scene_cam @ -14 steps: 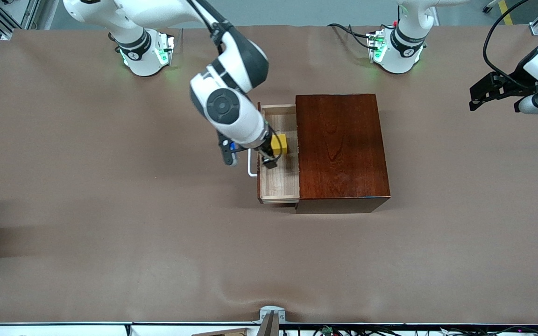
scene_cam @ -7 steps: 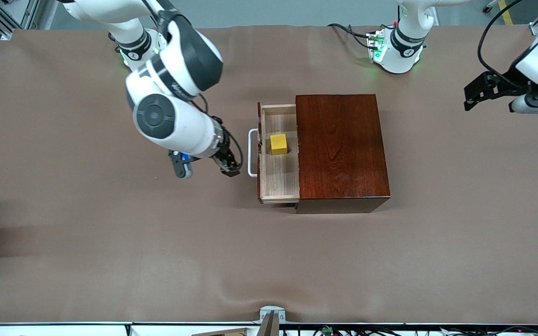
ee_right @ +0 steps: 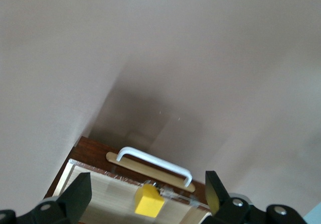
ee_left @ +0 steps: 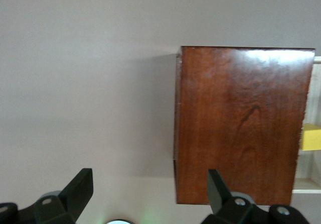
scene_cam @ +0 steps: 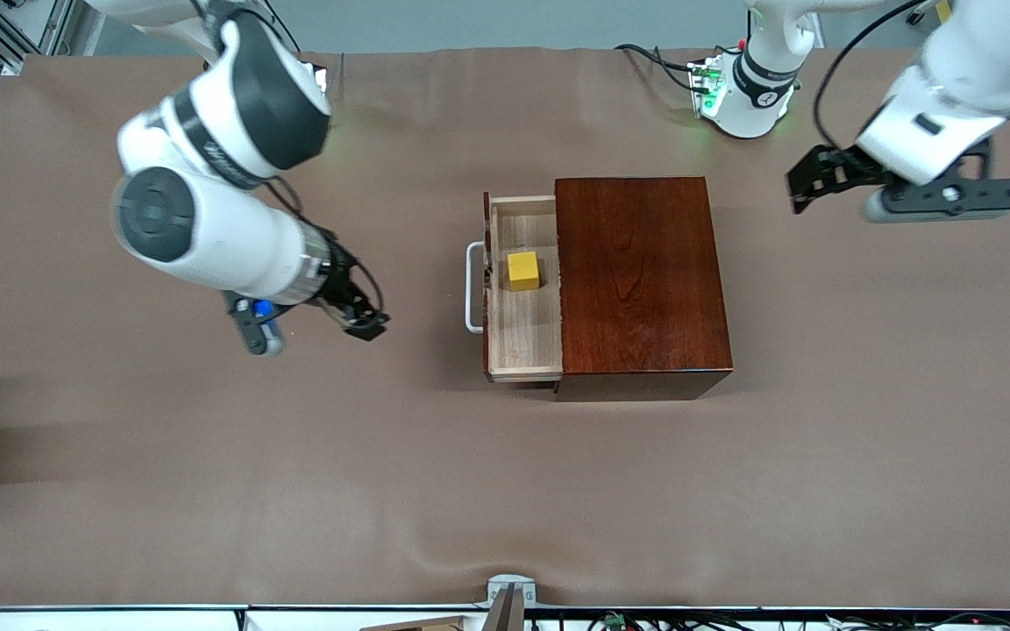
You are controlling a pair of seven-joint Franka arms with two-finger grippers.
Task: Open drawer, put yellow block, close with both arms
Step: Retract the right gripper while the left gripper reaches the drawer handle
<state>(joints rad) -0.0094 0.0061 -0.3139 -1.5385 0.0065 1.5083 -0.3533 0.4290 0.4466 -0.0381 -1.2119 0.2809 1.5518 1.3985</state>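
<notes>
Yellow block sits in the open drawer; right gripper hovers over bare table, spread wide, empty; left gripper likewise.

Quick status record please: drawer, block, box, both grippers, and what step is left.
drawer: pulled out of the box, toward the right arm's end of the table
handle: white bar on the drawer front, nothing touching it
yellow block: resting inside the drawer
box: dark wood, on the table
right gripper: open, empty, over bare table beside the drawer front
left gripper: open, empty, over the table toward the left arm's end, beside the box
step left: drawer not yet pushed shut
</notes>
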